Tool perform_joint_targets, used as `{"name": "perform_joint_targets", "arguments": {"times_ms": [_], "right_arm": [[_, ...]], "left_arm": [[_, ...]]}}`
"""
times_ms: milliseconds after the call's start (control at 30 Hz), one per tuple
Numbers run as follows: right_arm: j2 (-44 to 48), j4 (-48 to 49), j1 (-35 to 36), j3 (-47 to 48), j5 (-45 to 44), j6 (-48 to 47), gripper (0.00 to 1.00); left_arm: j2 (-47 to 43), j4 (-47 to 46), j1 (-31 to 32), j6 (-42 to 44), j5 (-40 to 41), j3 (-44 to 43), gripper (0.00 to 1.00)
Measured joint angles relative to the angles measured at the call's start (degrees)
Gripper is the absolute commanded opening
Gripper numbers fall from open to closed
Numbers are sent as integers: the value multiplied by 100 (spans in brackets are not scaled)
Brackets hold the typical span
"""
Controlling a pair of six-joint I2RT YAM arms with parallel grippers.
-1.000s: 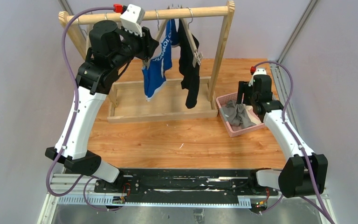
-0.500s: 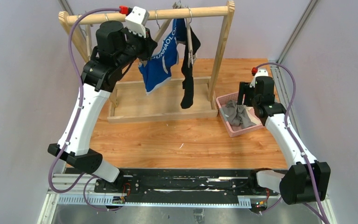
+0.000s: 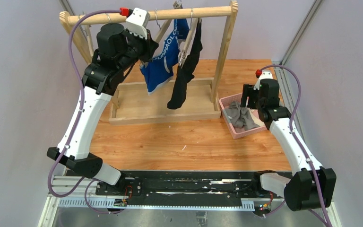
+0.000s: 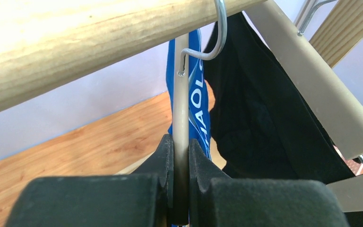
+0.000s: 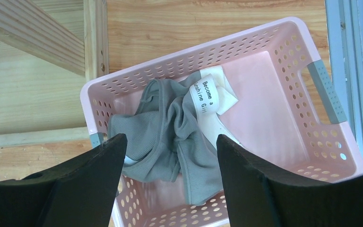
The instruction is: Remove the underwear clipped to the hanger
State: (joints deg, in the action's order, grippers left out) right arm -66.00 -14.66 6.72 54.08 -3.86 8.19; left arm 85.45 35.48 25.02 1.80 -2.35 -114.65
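Note:
The bright blue underwear (image 3: 162, 64) hangs from a beige hanger (image 3: 163, 29) on the wooden rail (image 3: 208, 11). My left gripper (image 3: 147, 53) is shut on that hanger's bar (image 4: 180, 99), just under the rail (image 4: 75, 42), with the blue fabric (image 4: 199, 106) behind it. The black underwear (image 3: 183, 78) hangs on a second hanger (image 3: 189, 38) to the right and also shows in the left wrist view (image 4: 260, 118). The grey-beige underwear (image 3: 240, 117) lies crumpled in the pink basket (image 5: 194, 52). My right gripper (image 5: 170, 138) is open and empty above this underwear (image 5: 170, 127).
The wooden rack has a base tray (image 3: 137, 106) and slanted side posts (image 3: 224, 47). The pink basket (image 3: 227, 101) sits just right of the rack base. A grey rail (image 3: 290, 85) runs along the table's right edge.
My left gripper has closed on the hanger of the blue underwear, staying at about the same height. The black underwear and its hanger have swung so the bottom points left. The right arm has barely moved.

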Motion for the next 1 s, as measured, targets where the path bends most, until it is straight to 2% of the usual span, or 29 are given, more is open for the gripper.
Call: {"name": "perform_joint_targets", "arguments": {"times_ms": [533,733,1000], "right_arm": [[11,74,0,-144,155,-2,71],[11,76,0,-146,195,0,71],[11,79,0,-146,238,2,71]], "left_arm": [[-741,-330,0,81,-79,520,0],[-1139,-304,0,81,-201,1178,0],[-2096,17,0,199,-184,2302,0]]}}
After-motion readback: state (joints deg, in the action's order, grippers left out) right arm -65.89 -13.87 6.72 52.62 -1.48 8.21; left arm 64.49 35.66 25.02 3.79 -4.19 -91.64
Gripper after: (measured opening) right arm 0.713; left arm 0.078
